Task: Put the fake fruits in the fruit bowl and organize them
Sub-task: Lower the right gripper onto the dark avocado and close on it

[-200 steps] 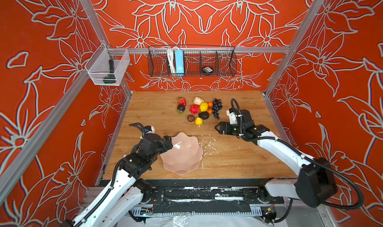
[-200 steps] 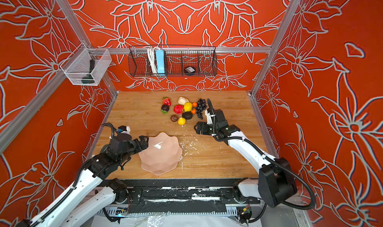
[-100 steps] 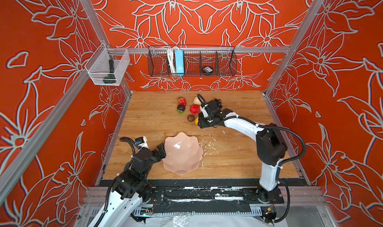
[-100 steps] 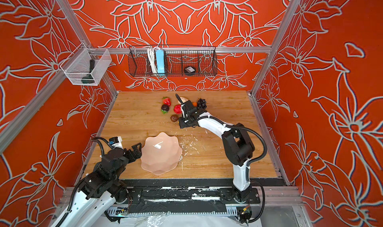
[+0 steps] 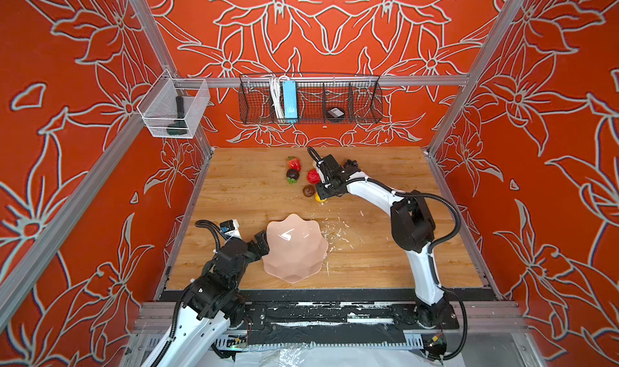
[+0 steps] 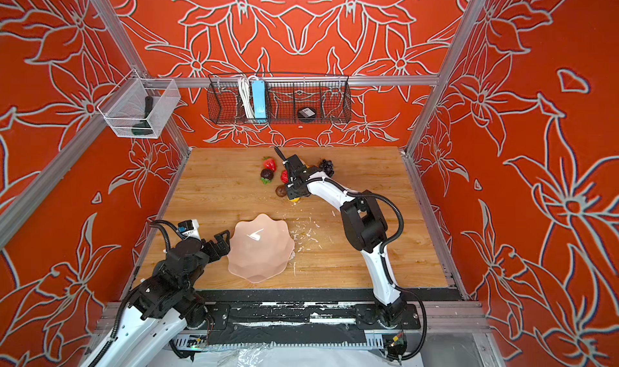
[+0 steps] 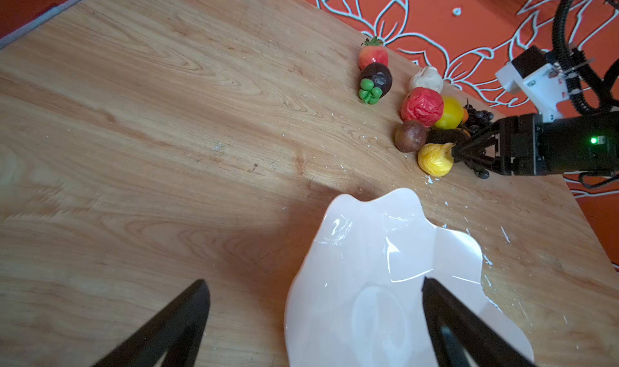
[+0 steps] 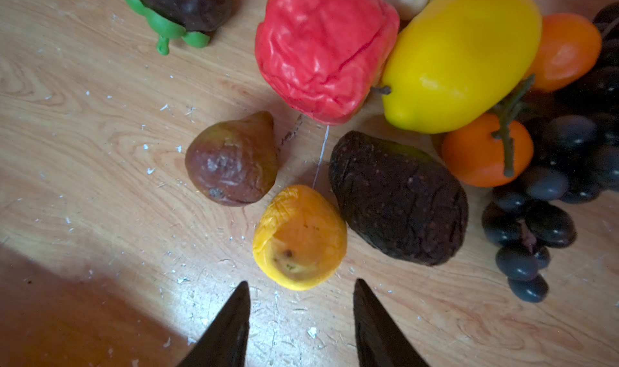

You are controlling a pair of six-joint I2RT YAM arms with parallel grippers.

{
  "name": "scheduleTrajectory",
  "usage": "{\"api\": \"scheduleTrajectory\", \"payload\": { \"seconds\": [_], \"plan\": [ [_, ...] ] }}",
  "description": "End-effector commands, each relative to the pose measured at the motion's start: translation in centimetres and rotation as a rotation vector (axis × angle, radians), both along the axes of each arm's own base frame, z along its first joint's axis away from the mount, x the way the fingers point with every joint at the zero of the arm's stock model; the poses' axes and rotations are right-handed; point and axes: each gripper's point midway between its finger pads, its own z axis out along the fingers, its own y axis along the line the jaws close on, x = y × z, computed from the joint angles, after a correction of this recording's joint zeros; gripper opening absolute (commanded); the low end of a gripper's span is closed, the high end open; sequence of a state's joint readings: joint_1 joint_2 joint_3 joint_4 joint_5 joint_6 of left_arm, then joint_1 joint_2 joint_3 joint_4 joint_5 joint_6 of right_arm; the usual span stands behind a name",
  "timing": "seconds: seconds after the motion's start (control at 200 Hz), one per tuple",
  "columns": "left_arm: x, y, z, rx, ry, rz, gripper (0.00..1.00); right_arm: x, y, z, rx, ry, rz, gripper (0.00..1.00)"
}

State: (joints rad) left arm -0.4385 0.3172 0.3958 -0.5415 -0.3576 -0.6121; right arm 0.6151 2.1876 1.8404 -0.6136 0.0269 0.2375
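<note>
Just ahead of the right hand point(image 8: 301, 315), whose fingers stand partly spread and grip nothing, a wrinkled yellow lemon point(image 8: 299, 238) is seen lying on the desk point(image 8: 100, 147). An avocado point(image 8: 398, 198) and a brown fruit point(image 8: 232, 161) are set just beside it. Well apart from this cluster, the pink fruit bowl point(image 5: 294, 248) is straddled at its rim by the widely spread left hand point(image 7: 315, 283); contact cannot be told. The desk is enclosed by red floral walls point(image 5: 335, 30).
</note>
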Motion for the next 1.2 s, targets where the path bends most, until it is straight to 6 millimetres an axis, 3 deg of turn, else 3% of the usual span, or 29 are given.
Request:
{"api": "scheduleTrajectory", "payload": {
  "seconds": [0.0, 0.455, 0.555, 0.701, 0.891, 1.196],
  "plan": [
    [0.3, 0.1, 0.3, 0.003, -0.013, 0.010, 0.99, 0.2, -0.4, -0.9, -0.062, 0.015, 0.004, 0.48],
    [0.5, -0.1, 0.0, 0.002, -0.002, 0.002, 0.99, 1.1, 0.4, -1.1, -0.066, 0.016, 0.018, 0.43],
    [0.5, -0.2, -0.1, 0.004, 0.000, 0.002, 0.99, 1.2, 0.2, -0.5, -0.073, 0.008, 0.018, 0.47],
    [0.6, -0.2, -0.1, 0.002, 0.003, -0.001, 0.99, 1.2, 0.1, 1.0, -0.049, -0.006, 0.049, 0.61],
    [0.4, -0.1, 0.0, -0.003, 0.000, 0.007, 0.99, 2.8, -2.7, 2.4, 0.019, -0.029, 0.022, 0.64],
    [0.3, 0.0, 0.1, -0.014, -0.020, 0.010, 0.99, 4.4, -5.0, 1.4, 0.007, -0.002, 0.000, 0.63]
  ]
}}
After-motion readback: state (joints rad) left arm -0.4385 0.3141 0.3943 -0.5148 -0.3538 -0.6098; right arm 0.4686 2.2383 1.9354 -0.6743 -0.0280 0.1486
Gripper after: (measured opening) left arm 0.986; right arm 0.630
